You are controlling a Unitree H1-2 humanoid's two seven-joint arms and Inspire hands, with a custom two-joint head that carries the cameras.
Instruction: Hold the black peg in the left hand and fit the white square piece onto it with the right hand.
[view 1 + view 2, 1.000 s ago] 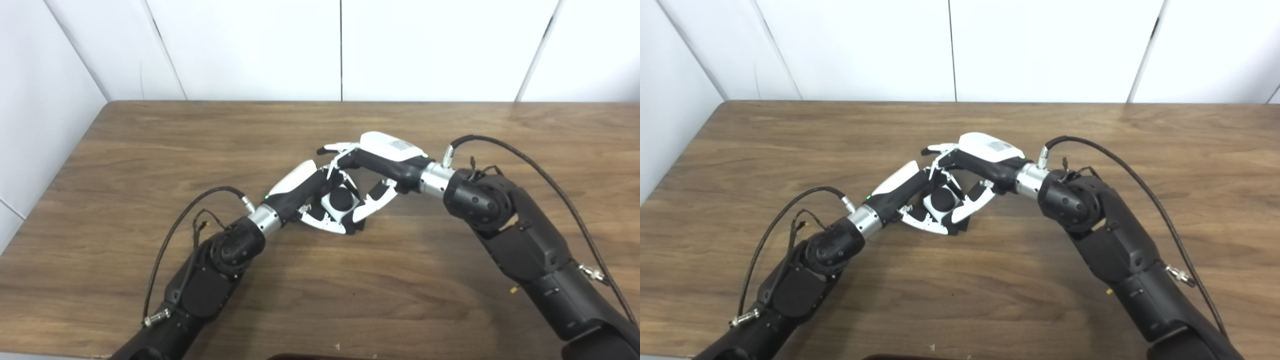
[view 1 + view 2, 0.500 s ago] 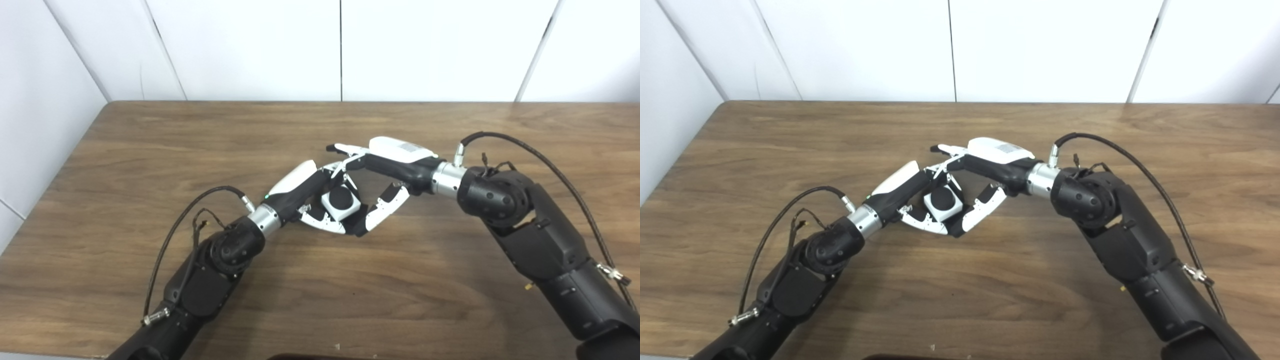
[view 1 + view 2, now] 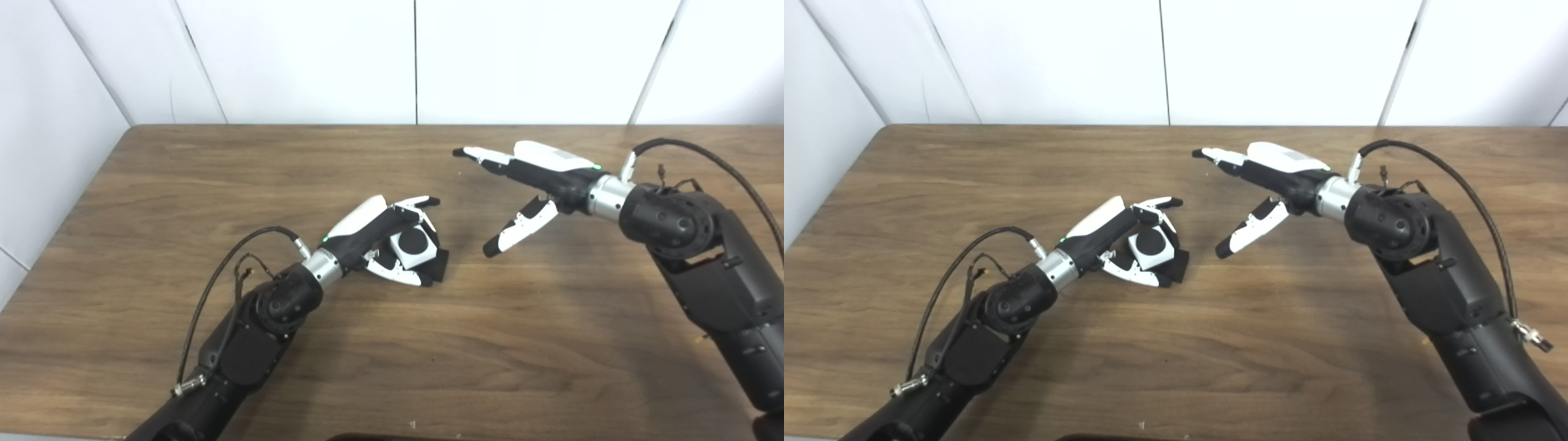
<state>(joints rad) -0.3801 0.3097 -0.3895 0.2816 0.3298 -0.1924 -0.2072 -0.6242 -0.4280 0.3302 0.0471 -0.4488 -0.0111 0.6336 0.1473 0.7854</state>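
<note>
The table (image 3: pixel 184 184) is brown wood, reaching to a white wall at its far edge. Near its middle, a little toward the left edge, the left hand (image 3: pixel 383 242) rests low with fingers curled around the peg (image 3: pixel 412 240) and the square (image 3: pixel 415 247) seated on it. The right hand (image 3: pixel 530 184) hovers nearer the right edge, well apart from the pair, fingers spread wide and holding nothing.

Both parts look like rigid, light plastic; they should neither bend nor crush under a firm grip. Smooth faces may slip, so the square is best pinched across two opposite flat sides, and the peg held by its base below the square.

The square is a small white block with rounded corners. The peg's round black top fills the hole in its upper face, nearly flush, and dark material juts out beneath, toward the right. The fit appears done.
</note>
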